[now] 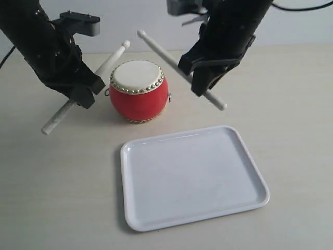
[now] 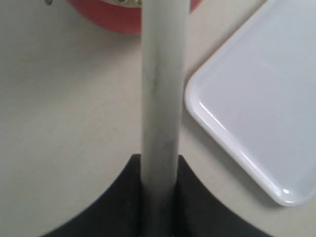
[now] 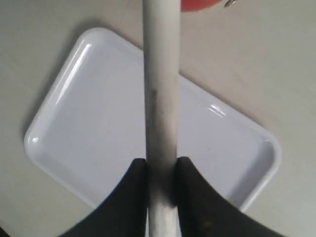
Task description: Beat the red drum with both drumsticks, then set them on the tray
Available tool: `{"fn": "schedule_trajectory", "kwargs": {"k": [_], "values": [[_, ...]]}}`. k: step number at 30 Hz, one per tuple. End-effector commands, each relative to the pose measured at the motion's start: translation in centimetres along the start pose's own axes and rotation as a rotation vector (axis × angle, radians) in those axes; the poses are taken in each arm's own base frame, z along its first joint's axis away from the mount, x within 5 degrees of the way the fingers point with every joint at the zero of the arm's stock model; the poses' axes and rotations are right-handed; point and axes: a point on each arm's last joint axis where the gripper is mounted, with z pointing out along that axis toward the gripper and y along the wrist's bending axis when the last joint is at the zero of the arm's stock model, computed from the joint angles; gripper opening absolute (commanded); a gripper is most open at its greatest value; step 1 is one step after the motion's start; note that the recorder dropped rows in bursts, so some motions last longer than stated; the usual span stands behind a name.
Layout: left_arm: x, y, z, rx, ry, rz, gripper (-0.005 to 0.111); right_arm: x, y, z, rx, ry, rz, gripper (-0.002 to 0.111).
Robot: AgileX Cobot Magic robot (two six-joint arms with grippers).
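**Item 1: left gripper** point(image 1: 83, 95). Upper left of the exterior view. Its black jaws are clamped on the left drumstick point(image 1: 110, 61), and the left wrist view shows the shaft pinched tight between them.
- Grip point: somewhat below the stick's mid-length.
- Long axis: diagonal. The butt end is at the lower left, well above the table point(image 1: 52, 198). The rounded tip points up and to the right.
- Tip: sits at the upper-left edge of the red drum point(image 1: 138, 96). It appears to be just clear of the rim, but from this angle it cannot be told whether it touches.

**Item 2: right gripper** point(image 1: 200, 86). Upper right of the exterior view. Its jaws are closed on the right drumstick point(image 1: 164, 52), with the shaft wedged between them in the right wrist view.
- Grip point: nearer the butt end, so most of the stick runs out ahead of the jaws.
- Long axis: diagonal, mirroring the other stick. The butt end is at the lower right, and the tip points up and to the left.
- Tip: lies above the drum in the frame, near the left stick's tip but apart from it.

**Item 3: red drum.** Upper centre, upright on the table with its cream head facing up, between the two grippers.

**Item 4: tray** point(image 1: 127, 156). White, lying flat on the table at lower centre-right. It is near the drum but apart from it, and both sticks are held clear of it.
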Motion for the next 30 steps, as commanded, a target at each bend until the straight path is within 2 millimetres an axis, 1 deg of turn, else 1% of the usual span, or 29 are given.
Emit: {"fn": "schedule_trajectory", "kwargs": {"k": [1, 2, 4, 5, 7, 9, 12, 13, 16, 19, 20, 22, 24, 26, 27, 29, 30], "values": [[0.2, -0.8, -2.7, -0.011, -0.059, -0.006, 0.000, -0.5, -1.4, 5.7, -0.069, 0.115, 0.023, 0.000], [0.3, -0.8, -2.9, -0.012, -0.066, -0.004, 0.000, -0.5, -1.8, 7.0, -0.076, 0.146, 0.031, 0.000], [0.3, -0.9, -3.2, -0.014, -0.072, -0.005, 0.000, -0.4, -2.1, 8.1, -0.081, 0.174, 0.047, 0.000], [0.3, -0.8, -3.1, -0.014, -0.074, -0.006, 0.000, -0.3, -2.2, 8.4, -0.081, 0.180, 0.046, 0.000], [0.2, -0.8, -2.9, -0.015, -0.075, -0.007, 0.000, -0.5, -2.2, 8.3, -0.080, 0.177, 0.047, 0.000], [0.2, -0.7, -2.3, -0.015, -0.068, -0.010, 0.000, -0.8, -2.0, 7.2, -0.071, 0.144, 0.037, 0.000], [0.1, -0.3, -0.5, -0.023, -0.079, -0.021, 0.000, -1.1, -1.2, 4.2, -0.049, 0.070, 0.015, 0.000], [0.2, -0.1, 0.4, -0.024, -0.071, -0.026, 0.000, -1.1, -0.8, 2.8, -0.039, 0.037, 0.008, 0.000], [0.4, 0.4, 3.8, -0.014, -0.003, -0.041, 0.000, -0.6, 0.5, -1.5, -0.010, -0.065, -0.023, 0.000], [0.5, 1.0, 7.1, -0.001, 0.069, -0.056, 0.000, 0.2, 1.8, -5.2, 0.012, -0.154, -0.048, 0.000], [0.6, 1.2, 8.3, 0.003, 0.093, -0.058, 0.000, 0.4, 2.2, -6.1, 0.018, -0.177, -0.054, 0.000], [0.8, 1.4, 10.0, 0.011, 0.134, -0.048, 0.000, 1.0, 2.9, -8.0, 0.031, -0.222, -0.067, 0.000], [0.7, 1.6, 10.7, 0.017, 0.155, -0.051, 0.000, 1.4, 3.2, -9.0, 0.039, -0.247, -0.074, 0.000], [0.7, 1.5, 10.6, 0.022, 0.165, -0.055, 0.000, 1.6, 3.3, -9.1, 0.039, -0.249, -0.075, 0.000], [0.6, 1.4, 10.1, 0.026, 0.163, -0.055, 0.000, 1.6, 3.2, -8.7, 0.036, -0.237, -0.071, 0.000], [0.4, 1.2, 8.7, 0.028, 0.151, -0.049, 0.000, 1.4, 2.8, -7.3, 0.028, -0.213, -0.058, 0.000], [0.3, 1.0, 7.8, 0.027, 0.137, -0.045, 0.000, 1.2, 2.4, -6.0, 0.018, -0.190, -0.044, 0.000]]}}
